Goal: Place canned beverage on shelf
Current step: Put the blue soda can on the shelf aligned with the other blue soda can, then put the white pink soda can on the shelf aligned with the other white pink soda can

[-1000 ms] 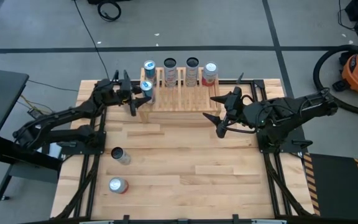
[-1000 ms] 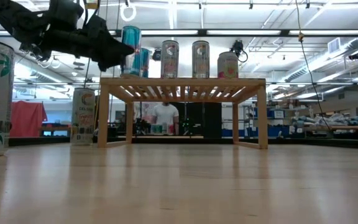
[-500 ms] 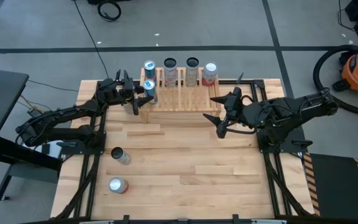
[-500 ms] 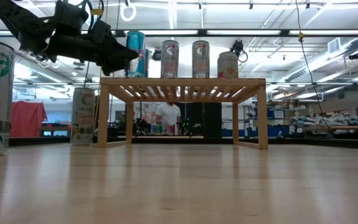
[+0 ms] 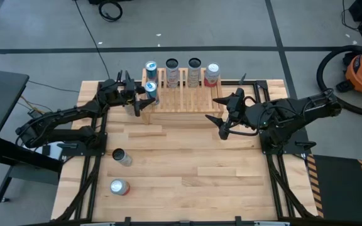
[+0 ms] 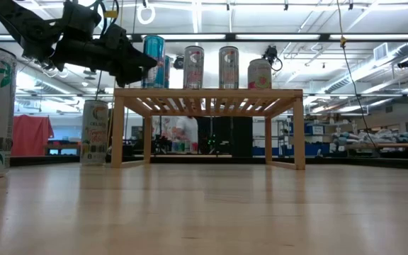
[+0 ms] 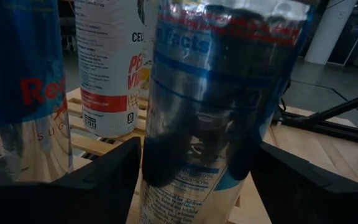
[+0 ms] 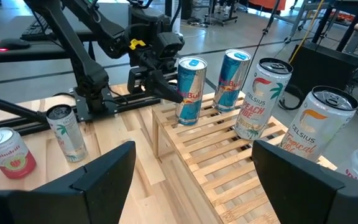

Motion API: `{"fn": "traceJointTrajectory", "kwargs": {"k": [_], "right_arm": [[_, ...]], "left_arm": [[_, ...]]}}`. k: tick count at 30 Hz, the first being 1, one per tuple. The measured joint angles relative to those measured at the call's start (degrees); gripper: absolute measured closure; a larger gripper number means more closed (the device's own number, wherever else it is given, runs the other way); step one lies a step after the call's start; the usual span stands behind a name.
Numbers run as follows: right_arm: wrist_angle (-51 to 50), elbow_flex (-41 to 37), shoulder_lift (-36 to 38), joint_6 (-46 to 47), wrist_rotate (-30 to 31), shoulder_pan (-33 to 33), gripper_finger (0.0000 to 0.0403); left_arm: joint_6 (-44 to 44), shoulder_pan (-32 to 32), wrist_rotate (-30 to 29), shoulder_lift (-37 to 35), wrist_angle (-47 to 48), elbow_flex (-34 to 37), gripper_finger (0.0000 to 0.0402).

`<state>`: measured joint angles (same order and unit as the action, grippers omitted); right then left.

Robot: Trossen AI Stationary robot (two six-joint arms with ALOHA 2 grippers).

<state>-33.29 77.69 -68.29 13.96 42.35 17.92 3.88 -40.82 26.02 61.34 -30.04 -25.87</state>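
Observation:
My left gripper [image 5: 146,96] is part open around a blue-and-silver can [image 5: 151,90] at the left end of the light slatted wooden shelf [image 5: 187,100]. The can stands upright with its bottom at the shelf's front tier [image 8: 185,119]. Behind it, several cans stand in a row on the shelf: a blue one [image 5: 151,68], two dark-topped ones [image 5: 172,64] and a red-and-white one [image 5: 212,70]. My right gripper [image 5: 219,117] is open and empty, just right of the shelf's near right corner. My left gripper has the blue can standing between its two fingers [image 7: 104,180], about halfway up the can. The fingers come level from the table's left side. The can is upright, with its bottom at the shelf's slats [image 6: 154,86].
Two more cans stand on the plank table near its left edge: a pale one [image 5: 121,157] and a red-and-white one [image 5: 119,186], both nearer than my left arm. Open tabletop lies in the middle and to the right [image 5: 219,169]. A person shows in the room beyond [image 6: 183,134].
My left gripper has carried the blue can a little toward the table's right edge and slightly down onto the shelf's left end. It has since stayed still. The can stays upright.

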Motion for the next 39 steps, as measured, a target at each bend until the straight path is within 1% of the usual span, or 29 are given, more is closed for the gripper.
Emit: {"fn": "traceJointTrajectory", "kwargs": {"k": [4, 10, 14, 23, 29, 34, 39], "right_arm": [[-0.03, 0.0, 0.0, 0.0, 0.0, 0.02, 0.0071], [-0.05, -0.94, -0.04, 0.02, -0.04, -0.01, 0.0071], [0.04, -1.09, -0.04, 0.02, -0.44, -0.01, 0.0071], [0.13, -1.09, -0.04, 0.02, -0.46, 0.01, 0.0071], [0.13, -1.09, -0.04, 0.02, -0.46, -0.01, 0.0071], [0.13, -1.09, -0.02, 0.02, -0.46, 0.02, 0.0071], [0.19, -1.09, -0.02, 0.01, -0.52, -0.16, 0.0071]], "left_arm": [[0.02, 0.0, -0.02, -0.66, -0.04, 0.02, 0.0109], [0.02, -0.58, -0.02, -3.46, 0.0, 0.02, 0.0108], [0.07, -1.05, -0.02, -4.81, 2.12, 0.02, 0.0108], [-0.05, -4.19, -0.87, -10.36, 6.15, 0.02, 0.0108], [1.01, -4.33, 1.29, -13.37, 9.06, 0.02, 0.0108], [1.18, -4.19, 1.27, -18.04, 13.1, 0.02, 0.0108], [2.27, -1.93, 1.27, -24.5, 18.65, 0.04, 0.0108]]}}
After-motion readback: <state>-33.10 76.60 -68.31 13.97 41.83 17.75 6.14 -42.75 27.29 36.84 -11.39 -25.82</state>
